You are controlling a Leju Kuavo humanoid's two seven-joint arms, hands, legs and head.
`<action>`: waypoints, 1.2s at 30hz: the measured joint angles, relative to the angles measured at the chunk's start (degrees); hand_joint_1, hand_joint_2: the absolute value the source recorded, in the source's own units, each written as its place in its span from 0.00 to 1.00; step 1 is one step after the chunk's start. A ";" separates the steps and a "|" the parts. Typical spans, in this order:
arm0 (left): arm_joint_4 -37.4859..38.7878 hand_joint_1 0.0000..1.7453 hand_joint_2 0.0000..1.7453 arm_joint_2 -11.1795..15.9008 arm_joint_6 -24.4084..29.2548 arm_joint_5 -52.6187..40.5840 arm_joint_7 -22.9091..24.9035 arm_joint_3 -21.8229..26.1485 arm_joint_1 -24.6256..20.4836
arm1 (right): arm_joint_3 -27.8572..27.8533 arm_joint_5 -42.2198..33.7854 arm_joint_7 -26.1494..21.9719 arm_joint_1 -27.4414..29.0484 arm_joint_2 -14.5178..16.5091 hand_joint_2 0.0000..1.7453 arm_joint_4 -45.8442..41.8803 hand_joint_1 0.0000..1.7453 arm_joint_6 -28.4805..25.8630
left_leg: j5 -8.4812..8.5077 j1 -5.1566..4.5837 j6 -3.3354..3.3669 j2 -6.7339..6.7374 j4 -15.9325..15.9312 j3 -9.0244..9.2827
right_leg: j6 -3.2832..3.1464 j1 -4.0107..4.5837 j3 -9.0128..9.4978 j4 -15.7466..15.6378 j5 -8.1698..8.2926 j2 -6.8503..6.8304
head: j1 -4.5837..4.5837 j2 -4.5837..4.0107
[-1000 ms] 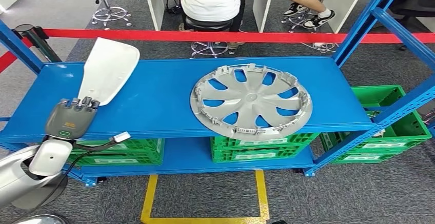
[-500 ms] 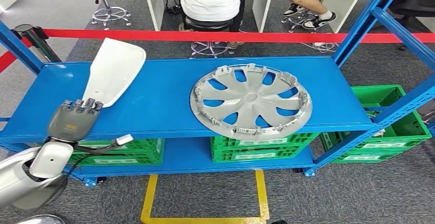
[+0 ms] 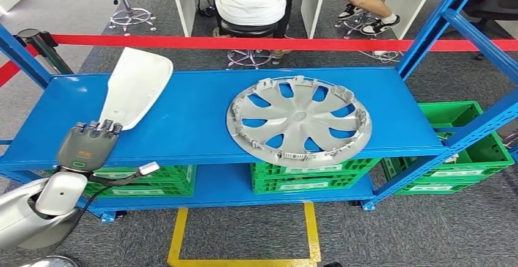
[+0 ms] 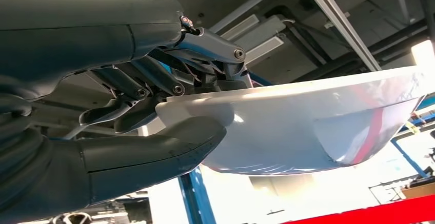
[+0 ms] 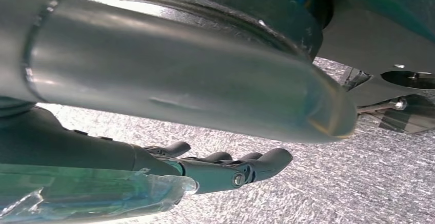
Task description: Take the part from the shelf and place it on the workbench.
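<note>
Silver hubcap (image 3: 299,121) above green crates (image 3: 308,177)

Grey carpet floor (image 3: 244,230), red barrier tape (image 3: 244,42), yellow floor marking (image 3: 177,236)

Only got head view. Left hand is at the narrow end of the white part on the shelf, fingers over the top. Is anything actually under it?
Observer: Yes. In the left wrist view, the left hand has its thumb under the white part and its dark fingers on the upper edge, so the narrow end is pinched between them.
Operator: And the right hand?
Observer: The right wrist view shows the right hand hanging over grey carpet, fingers stretched out, with nothing in them.
</note>
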 joint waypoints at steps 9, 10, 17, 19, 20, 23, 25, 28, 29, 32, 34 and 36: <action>0.51 1.00 1.00 0.04 1.00 -0.01 0.00 -0.07 -0.23 | 0.01 -0.72 -0.24 -0.01 0.01 0.00 0.00 0.00 -0.10 | -0.02 -0.16 0.02 0.00 0.03 -0.01 | 0.04 -0.12 0.05 -0.06 0.03 0.00 | 0.00 0.00; 0.52 1.00 1.00 0.04 1.19 -0.01 0.00 -0.02 -0.14 | 0.01 -0.79 -0.24 -0.01 0.02 0.00 0.00 0.00 -0.13 | -0.03 -0.21 0.04 0.00 0.03 -0.01 | 0.06 -0.17 0.05 -0.07 0.04 0.00 | 0.00 0.00; 0.66 1.00 1.00 0.11 1.70 0.00 0.00 0.39 0.76 | 0.01 -1.20 -0.23 -0.02 0.32 0.00 0.00 0.00 -0.47 | -0.13 -0.86 0.72 0.00 0.10 -0.09 | 0.75 -0.84 0.09 -0.40 0.24 0.03 | -0.01 0.00; 0.69 1.00 1.00 0.18 1.70 0.01 0.00 0.41 0.77 | 0.01 -1.31 -0.22 -0.04 0.43 0.00 0.00 0.00 -0.54 | 0.25 -0.82 1.27 0.12 -0.31 -0.04 | 1.14 -0.96 -0.07 -0.32 0.13 0.05 | 0.01 0.00; 0.70 1.00 1.00 0.20 1.69 0.01 0.00 0.43 0.73 | 0.01 -1.35 -0.22 -0.06 0.45 0.00 0.00 0.00 -0.57 | 0.52 -0.73 1.57 0.21 -0.57 0.00 | 1.18 -0.95 -0.58 0.62 -0.61 -0.07 | 0.05 0.00; 0.82 1.00 1.00 0.16 1.65 0.00 0.00 0.43 0.78 | 0.01 -1.49 -0.22 -0.09 0.46 0.00 0.00 0.00 -0.69 | 0.88 -0.71 2.01 0.46 -0.94 -0.10 | 0.80 -0.72 -5.06 10.28 -5.86 -0.53 | 0.28 0.00; 0.93 1.00 1.00 0.09 1.62 -0.01 0.00 0.38 0.95 | 0.01 -1.55 -0.21 -0.03 0.46 0.00 0.00 0.00 -0.72 | 0.99 -0.89 2.00 0.53 -0.94 -0.23 | 0.61 -0.48 -7.80 16.18 -7.45 -0.56 | 0.30 0.00; 1.02 1.00 1.00 0.02 1.57 -0.01 0.00 0.35 1.02 | 0.01 -1.56 -0.20 -0.09 0.46 0.00 0.00 0.00 -0.75 | 1.25 -0.93 1.62 0.53 -0.92 -0.30 | 0.16 -0.28 -4.94 10.37 -2.84 -0.60 | 0.31 0.00; 1.02 1.00 1.00 0.02 1.56 -0.01 0.00 0.36 1.00 | 0.01 -1.56 -0.20 -0.18 0.46 0.00 0.00 0.00 -0.79 | 1.40 -0.99 1.34 0.52 -0.90 -0.39 | -0.01 -0.19 -2.83 6.55 -1.44 -0.60 | 0.31 0.00; 1.08 1.00 1.00 0.02 1.53 0.01 0.00 0.37 0.87 | 0.01 -1.56 -0.21 -0.34 0.46 0.00 0.00 0.00 -0.88 | 2.27 -1.06 0.07 0.39 -0.95 -0.76 | -0.77 0.18 -0.42 1.60 -0.13 -0.47 | 0.21 0.00; 1.17 1.00 1.00 0.03 1.54 0.00 0.00 0.37 0.86 | 0.01 -1.56 -0.20 -0.33 0.45 0.00 0.01 0.00 -0.89 | 2.70 -0.83 -0.77 0.36 -1.06 -0.98 | -1.61 0.24 -1.08 1.51 0.52 -0.40 | 0.20 0.00; 1.35 1.00 1.00 0.07 1.55 0.00 0.00 0.37 0.83 | 0.01 -1.56 -0.20 -0.33 0.43 0.00 0.02 0.00 -0.89 | 0.43 -0.64 -1.37 0.42 1.03 -2.07 | -2.67 0.17 -1.87 1.29 1.44 -0.45 | 0.07 0.00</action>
